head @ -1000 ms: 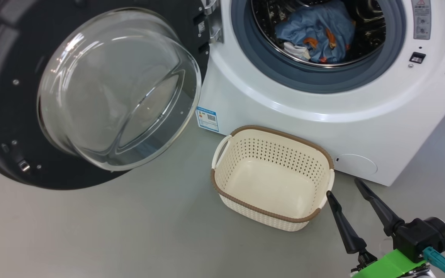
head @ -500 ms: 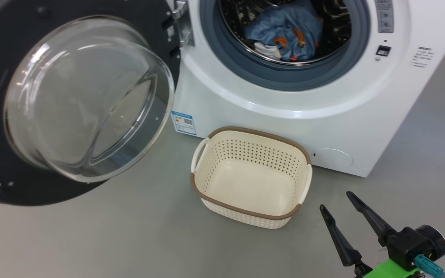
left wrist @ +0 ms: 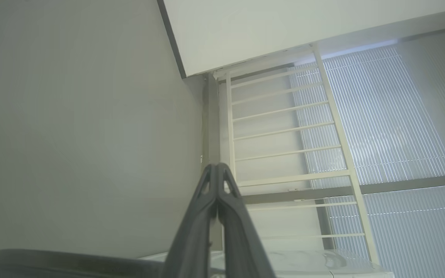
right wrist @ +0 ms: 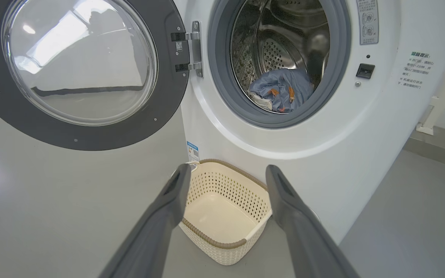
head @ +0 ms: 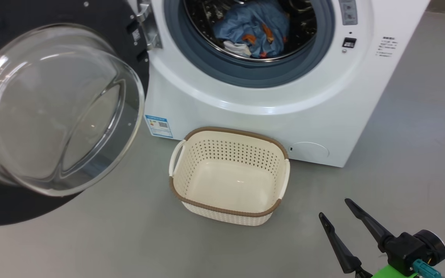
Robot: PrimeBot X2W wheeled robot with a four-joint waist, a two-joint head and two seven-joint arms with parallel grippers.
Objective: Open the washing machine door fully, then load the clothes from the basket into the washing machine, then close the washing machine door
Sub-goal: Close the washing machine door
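Basket (head: 228, 133) empty before washing machine (head: 245, 112), clothes (head: 251, 29) loaded in its drum, door (head: 52, 112) wide open left of it, awaiting closing; right pincer (head: 333, 207) spread empty, left pincer (left wrist: 216, 166) pinched together.

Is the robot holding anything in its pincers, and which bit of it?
Nothing is held. The right pincer is open near the empty basket, and the left pincer is shut on nothing.

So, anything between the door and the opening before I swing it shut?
Nothing visible blocks the washing machine door: the clothes lie inside the drum, clear of the gasket, and the basket sits low on the floor.
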